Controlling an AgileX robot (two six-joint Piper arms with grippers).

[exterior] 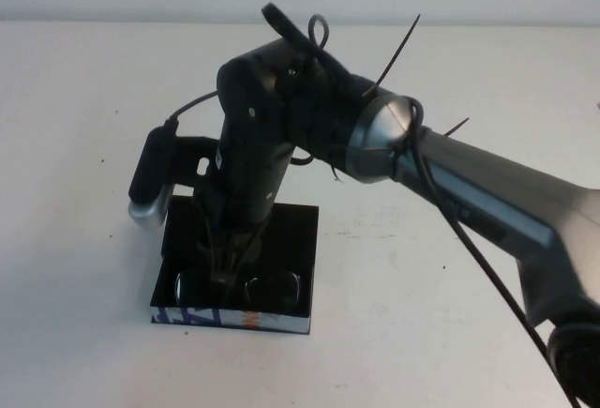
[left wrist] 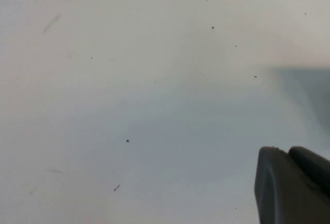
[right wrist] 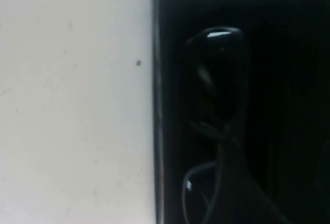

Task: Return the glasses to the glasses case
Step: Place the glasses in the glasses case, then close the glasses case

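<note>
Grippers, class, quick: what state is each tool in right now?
Left gripper: over bare table, state cannot be told.
Right gripper: down in the glasses case over the glasses, state cannot be told.

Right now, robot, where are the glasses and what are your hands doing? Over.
Right gripper down inside the glasses case, over the glasses. Glasses lying in the open case. Left gripper parked over bare table. Nothing in the way.

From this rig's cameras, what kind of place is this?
Probably a lab test bench: a bare white table, nothing on it but an open glasses case with glasses inside. The right pincer hangs over the case; the left pincer sits over bare table.
</note>
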